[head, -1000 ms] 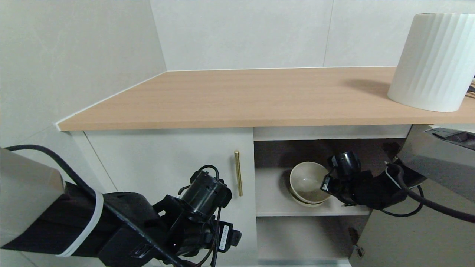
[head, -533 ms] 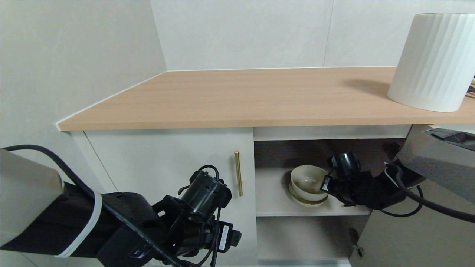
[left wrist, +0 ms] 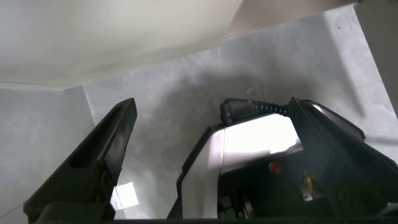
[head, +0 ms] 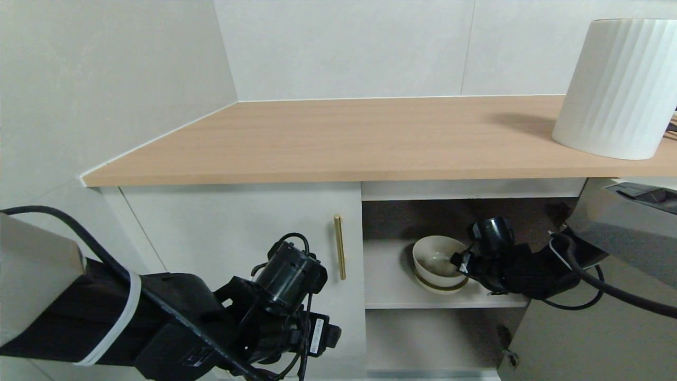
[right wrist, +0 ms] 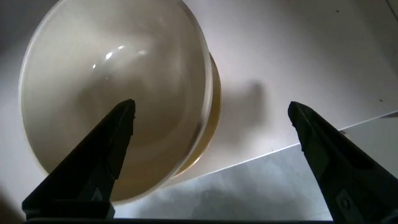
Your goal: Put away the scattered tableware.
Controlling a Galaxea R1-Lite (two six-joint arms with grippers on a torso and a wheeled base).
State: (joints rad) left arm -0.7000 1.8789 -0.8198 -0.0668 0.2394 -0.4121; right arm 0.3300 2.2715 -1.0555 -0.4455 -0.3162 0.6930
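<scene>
A cream bowl [head: 435,259] [right wrist: 112,106] sits upright on the upper shelf [head: 390,272] of the open cabinet, nested in a second dish with a yellowish rim [head: 443,289] [right wrist: 213,121]. My right gripper [head: 459,263] [right wrist: 210,111] reaches into the cabinet at the bowl's right side and is open. One finger [right wrist: 109,155] hangs over the bowl's rim, the other stands off over bare shelf. My left gripper [head: 316,338] [left wrist: 211,106] hangs low in front of the closed cabinet door, open with nothing between its fingers.
The closed left door carries a gold handle [head: 339,247]. The right door [head: 582,328] stands swung open beside my right arm. A lower shelf [head: 433,338] lies beneath. On the wooden countertop [head: 344,137] stands a white ribbed container [head: 619,84] at the far right.
The bowl has gone from tilted and raised to level, settling into the dish beneath it. My left arm has barely moved.
</scene>
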